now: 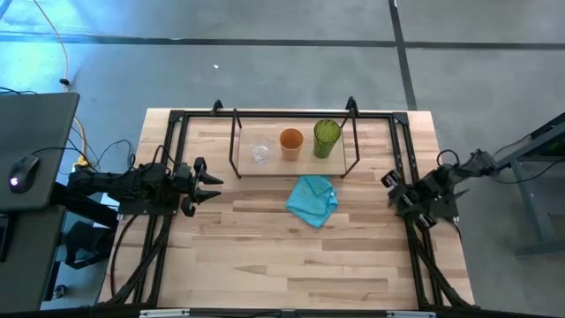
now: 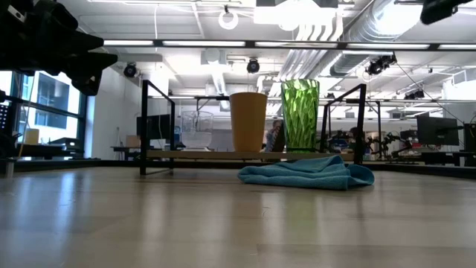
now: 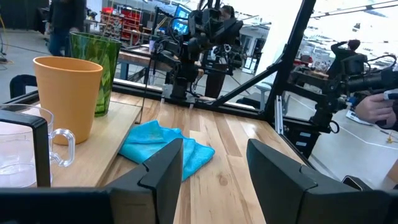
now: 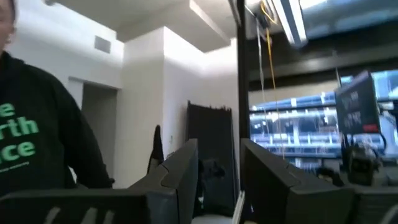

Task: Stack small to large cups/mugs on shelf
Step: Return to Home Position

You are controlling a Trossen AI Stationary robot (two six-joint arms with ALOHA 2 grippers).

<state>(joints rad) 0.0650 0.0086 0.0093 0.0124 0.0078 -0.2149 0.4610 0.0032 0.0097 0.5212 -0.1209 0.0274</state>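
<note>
High view: on the shelf point(image 1: 275, 164), at the far middle of the table point(image 1: 265, 256), a row ordered left to right by growing size, as asked by the task: clear glass mug point(image 1: 259, 151), orange cup point(image 1: 291, 141), green tumbler point(image 1: 326, 137), each apart from its neighbour. On the near side, a crumpled turquoise cloth point(image 1: 312, 199), off the shelf. Left gripper point(image 1: 214, 187) at the left edge and right gripper point(image 1: 395, 194) at the right edge, both well apart from the shelf, likely to leave it free.

Low view: all three upright on the wood base, heights rising to the right.

Left wrist view: fingers apart, nothing between, facing the cloth and the row.

Right wrist view: fingers apart too, empty, aimed at the room and a person point(image 4: 37, 143).

Judged: sorting done, only the rest pose remaining.
</note>
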